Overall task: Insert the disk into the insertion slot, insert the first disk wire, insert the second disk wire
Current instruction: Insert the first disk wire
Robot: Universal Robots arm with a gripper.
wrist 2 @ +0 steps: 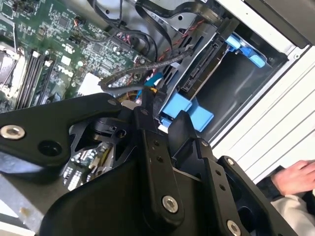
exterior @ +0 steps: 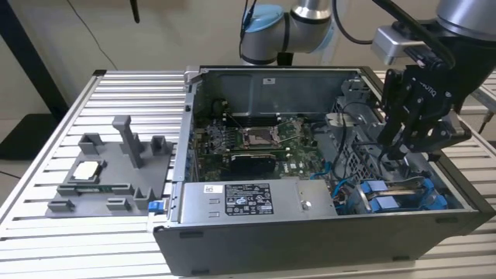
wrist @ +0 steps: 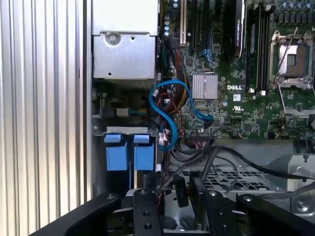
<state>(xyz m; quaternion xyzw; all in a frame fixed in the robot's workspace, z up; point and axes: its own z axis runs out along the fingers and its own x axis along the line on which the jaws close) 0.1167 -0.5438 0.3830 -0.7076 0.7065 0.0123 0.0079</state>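
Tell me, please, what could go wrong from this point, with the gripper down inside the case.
1. Loose black cables drape around the gripper beside the insertion slot; a move could well snag or drag one.
2. A person's hand lies close to the case in the second wrist view, so a swing of the arm might strike it.
3. The blue cable loops near the slot's blue tabs and could get caught.
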